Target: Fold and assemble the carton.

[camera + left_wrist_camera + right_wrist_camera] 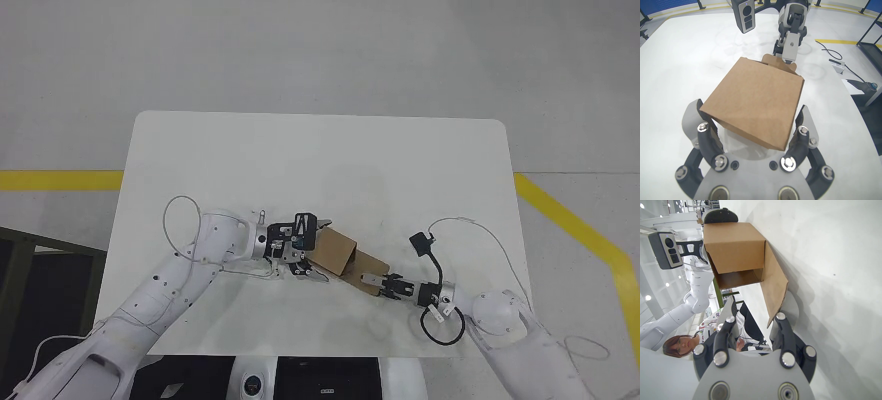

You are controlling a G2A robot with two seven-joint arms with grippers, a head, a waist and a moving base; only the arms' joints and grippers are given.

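One brown cardboard carton (336, 252), open-ended and empty inside, is near the front middle of the white table (300, 160), broad tabletop stretching beyond it to the far edge, with the left gripper (751, 106) clamped across one end and the right gripper (761, 303) spread, one finger touching its single outstretched flap (774, 285).

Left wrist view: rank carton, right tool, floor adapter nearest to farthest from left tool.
1. carton, held in the left tool.
2. right tool, at the carton's far flap.
3. adapter, on the floor, well beyond both.
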